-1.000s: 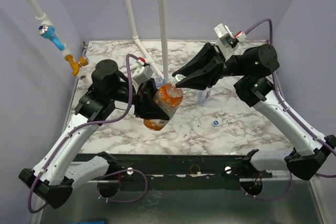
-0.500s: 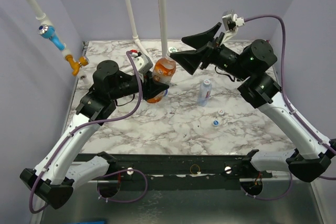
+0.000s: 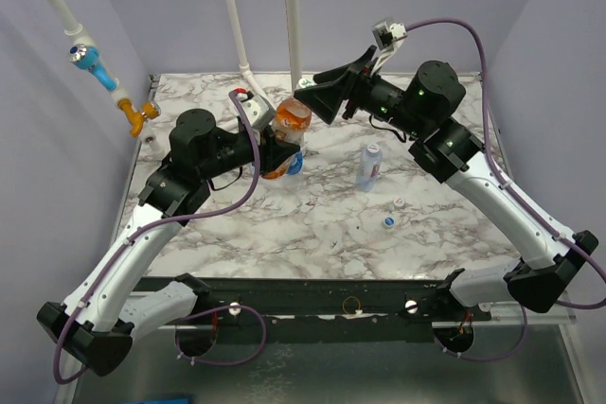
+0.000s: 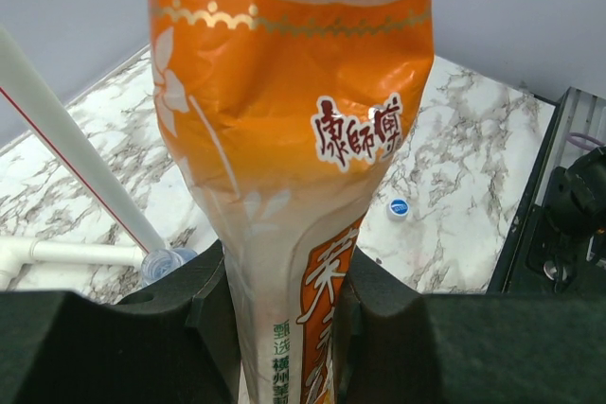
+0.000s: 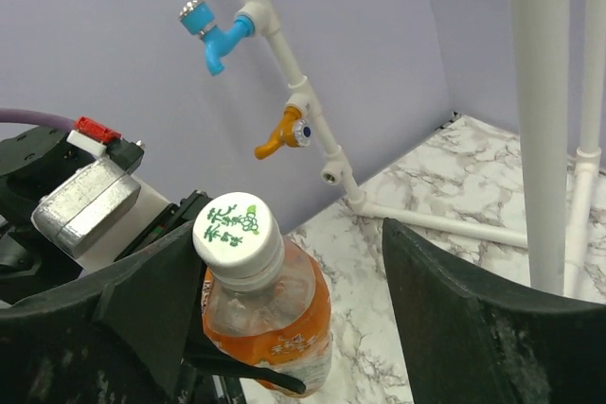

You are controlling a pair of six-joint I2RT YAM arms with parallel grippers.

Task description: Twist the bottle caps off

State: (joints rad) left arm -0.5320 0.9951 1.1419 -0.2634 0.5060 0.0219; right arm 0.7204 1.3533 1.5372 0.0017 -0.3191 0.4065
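Marble-patterned tabletop (image 3: pixel 454 234), white with grey veins, enclosed by plain lavender walls. Two black-and-white robot arms reach in from the near edge.

Nearest on the marble, right of centre, lies a tiny white bottle cap (image 3: pixel 387 221) showing a blue inside. A second small white cap (image 3: pixel 400 203) sits just beyond it. Farther back is a small clear bottle (image 3: pixel 370 166) with a blue label; whether it stands or lies cannot be told.

Past the middle of the table, the left gripper (image 3: pixel 273 150) is clamped on the orange bottle (image 4: pixel 284 120), squeezing its lower body between two black padded fingers and holding it roughly upright, lifted off the marble. The bottle is clear plastic. It wears a crinkled orange label with pale flower shapes and red Chinese characters on white patches. Its white cap (image 5: pixel 237 227), printed with a green design, is screwed on at the top.

The right gripper (image 5: pixel 298 234) is at cap height with its fingers spread wide. One finger is close beside the cap, the other well apart; neither grips it.

At the back, white pipes (image 3: pixel 294 16) rise along the wall, one carrying a blue tap (image 5: pixel 216 35) and an orange tap (image 5: pixel 284 130).
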